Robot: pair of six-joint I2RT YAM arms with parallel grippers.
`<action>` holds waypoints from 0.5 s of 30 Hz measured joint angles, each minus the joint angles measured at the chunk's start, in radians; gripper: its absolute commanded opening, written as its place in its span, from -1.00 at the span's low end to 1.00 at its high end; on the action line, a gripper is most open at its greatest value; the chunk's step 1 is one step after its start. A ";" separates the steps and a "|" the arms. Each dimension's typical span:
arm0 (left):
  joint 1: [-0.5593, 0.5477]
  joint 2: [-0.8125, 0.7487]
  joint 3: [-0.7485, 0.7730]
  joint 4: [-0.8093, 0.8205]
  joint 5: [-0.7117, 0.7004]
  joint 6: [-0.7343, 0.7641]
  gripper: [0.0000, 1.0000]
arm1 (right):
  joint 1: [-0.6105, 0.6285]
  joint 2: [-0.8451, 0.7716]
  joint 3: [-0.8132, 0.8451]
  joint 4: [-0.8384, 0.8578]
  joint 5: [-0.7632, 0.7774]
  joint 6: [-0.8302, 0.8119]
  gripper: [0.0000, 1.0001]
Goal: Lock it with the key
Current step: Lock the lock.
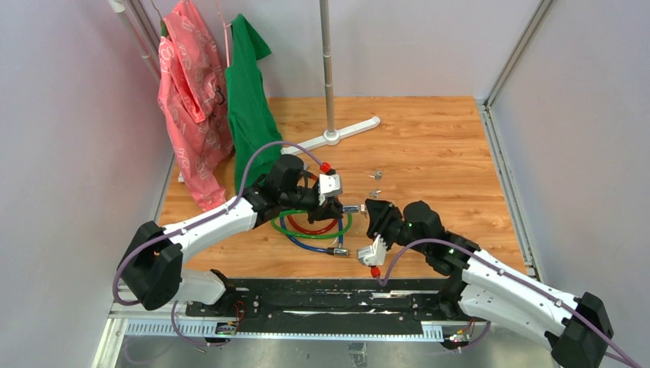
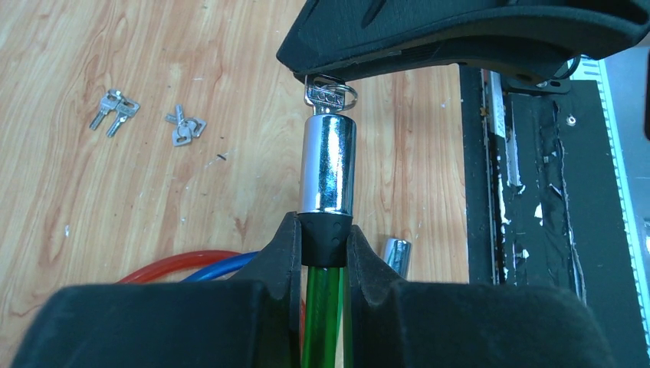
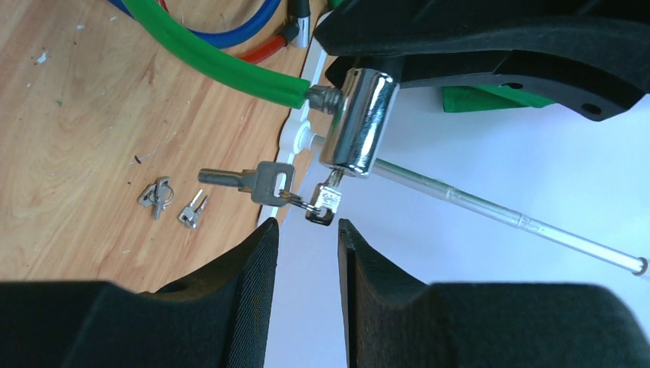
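Matte black fingers (image 2: 287,253) of the left gripper (image 2: 326,230) fill the bottom of its wrist view. They are clenched on the dull black collar (image 2: 326,239) where the glossy green cable (image 2: 322,322) meets a polished chrome lock cylinder (image 2: 327,165). The cylinder is smooth and round, and it mirrors the wood around it.

The key (image 2: 329,96), small and silvery-grey, sits pushed into the free end of that cylinder. This is about mid-counter, somewhat toward the near edge, between the two grippers. A thin wire ring hangs from its head and carries a second flat key (image 3: 257,182) with a tubular shank.

The right gripper (image 3: 305,230) is released. Its two blunt black fingers stand apart with nothing between them, and the key's head lies just beyond their tips. I cannot tell whether a finger touches it.

The counter (image 2: 115,192) is warm, grained wood, scuffed and flecked with debris. Two small loose bunches of keys (image 2: 113,111) (image 2: 184,129) lie on it toward the far edge. The green cable coils with a red cable (image 2: 176,264) and a blue cable (image 3: 230,31), both shiny tubing, near the left gripper. Another chrome plug (image 2: 395,255) rests on the counter well below its fingers, nearer the near edge.

At the far left corner hang a pink patterned garment (image 1: 188,100) and a green garment (image 1: 249,100). A metal pole (image 1: 327,69) rises from a white base at the far edge.
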 measured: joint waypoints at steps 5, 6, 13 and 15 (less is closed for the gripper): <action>0.000 -0.002 -0.001 0.001 0.003 -0.006 -1.00 | 0.022 -0.017 -0.028 0.037 0.072 -0.006 -0.25; 0.000 -0.002 -0.001 0.001 0.003 -0.006 -1.00 | 0.026 -0.018 -0.028 0.047 0.081 -0.006 -0.26; 0.000 -0.002 -0.001 0.000 0.002 -0.006 -1.00 | 0.084 -0.016 -0.028 0.066 0.105 -0.008 -0.36; 0.000 -0.002 -0.001 0.000 0.002 -0.006 -1.00 | 0.103 -0.014 -0.028 0.065 0.110 -0.010 -0.42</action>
